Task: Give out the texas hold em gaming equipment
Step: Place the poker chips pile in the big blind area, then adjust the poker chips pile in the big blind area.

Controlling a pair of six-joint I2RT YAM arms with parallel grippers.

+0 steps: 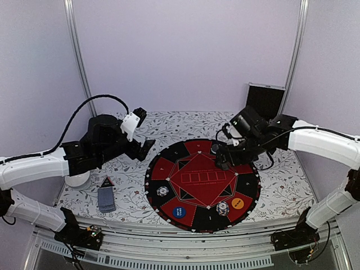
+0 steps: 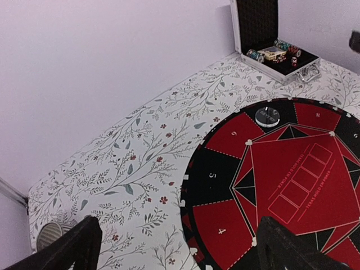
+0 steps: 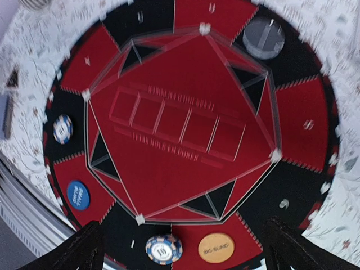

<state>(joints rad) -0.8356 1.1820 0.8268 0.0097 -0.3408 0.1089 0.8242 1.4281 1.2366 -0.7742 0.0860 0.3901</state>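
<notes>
On the round red-and-black poker mat [image 1: 169, 169] lie a blue marker disc [image 1: 179, 212], an orange marker disc [image 1: 238, 203] and two striped poker chips [image 1: 163, 191] [image 1: 223, 208]. A grey disc [image 2: 267, 116] sits on a far black segment. The stack of grey-blue playing cards [image 1: 106, 198] rests on the cloth left of the mat. My left gripper [image 1: 147, 149] hangs open over the mat's far left edge, holding nothing [image 2: 180, 228]. Above the far side of the mat my right gripper [image 1: 222, 160] is open and empty too [image 3: 184, 230]. From there a chip [image 3: 163, 248] and the orange disc [image 3: 216, 247] show below it.
The open black silver-edged case [image 2: 304, 70] stands at the back right with more chips and cards inside. A ribbed grey cup [image 2: 50, 233] sits at the left edge of the flowered cloth. A small black triangle [image 1: 107, 181] lies just beyond the cards.
</notes>
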